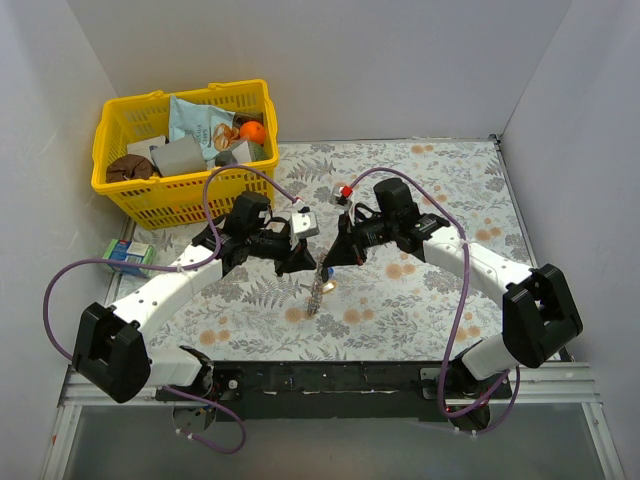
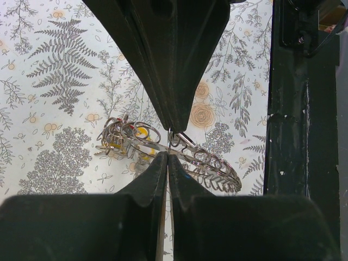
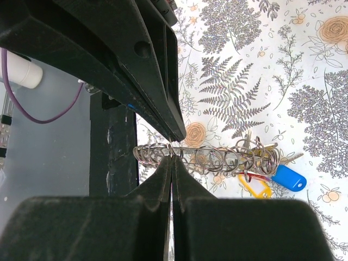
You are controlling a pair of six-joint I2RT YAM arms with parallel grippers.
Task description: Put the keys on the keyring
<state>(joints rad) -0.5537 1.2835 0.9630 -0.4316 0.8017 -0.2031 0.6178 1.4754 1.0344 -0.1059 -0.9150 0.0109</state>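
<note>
The keyring (image 1: 318, 290), a large silver ring strung with many small split rings, hangs edge-on over the floral table between both arms. My left gripper (image 2: 168, 142) is shut, its tips pinching the keyring (image 2: 212, 163) at its rim. My right gripper (image 3: 171, 152) is also shut on the keyring (image 3: 217, 157), gripping it near one end. The keys hang in a cluster at the ring's far end: a blue head (image 3: 288, 178), a yellow head (image 3: 255, 187) and a thin red one beside it. In the left wrist view a yellow key head (image 2: 142, 132) shows among the rings.
A yellow basket (image 1: 118, 185) full of odds and ends stands at the back left. A small green and white box (image 1: 128, 255) lies beside the left arm. A small red and white object (image 1: 345, 192) sits behind the right gripper. The black base rail (image 1: 330, 378) runs along the near edge.
</note>
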